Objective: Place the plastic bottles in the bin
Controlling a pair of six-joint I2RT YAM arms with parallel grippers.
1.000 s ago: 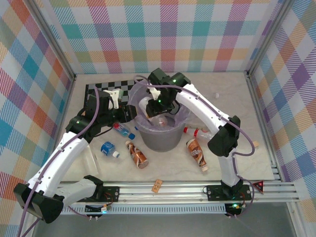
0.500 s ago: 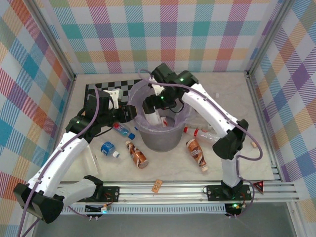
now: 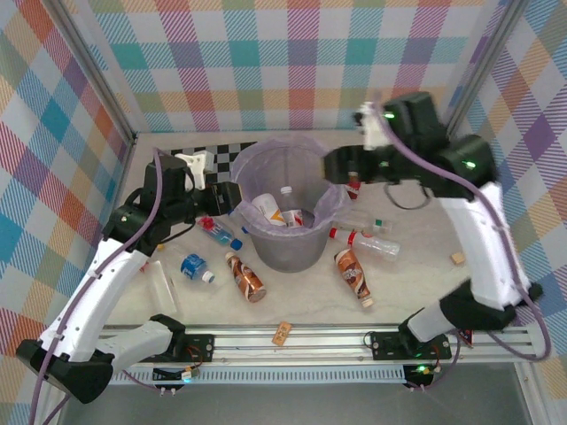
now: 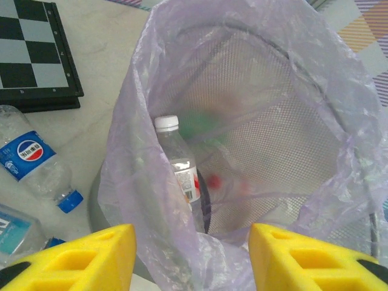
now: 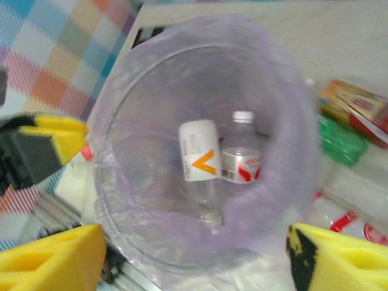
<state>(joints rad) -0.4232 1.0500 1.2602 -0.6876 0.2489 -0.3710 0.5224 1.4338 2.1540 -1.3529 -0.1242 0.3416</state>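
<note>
Here, two plastic bottles (image 5: 199,159) stand inside the bin (image 3: 283,257) (other bottles (image 3: 246,277) lie around it). The left gripper (image 3: 232,200) beside the bin and the right gripper (image 3: 341,166) above its right rim both hold their jaws apart.

The bin (image 3: 283,254) is matt grey, lined with a crinkled translucent lilac plastic bag (image 4: 339,182). The bottles (image 4: 36,160) are clear, glossy plastic; the table (image 3: 416,283) is smooth, marbled.

You have bright, even light with faint shadows. The right arm (image 3: 485,237) smears with motion, and the bin (image 5: 115,151) looks soft from the right wrist.
</note>
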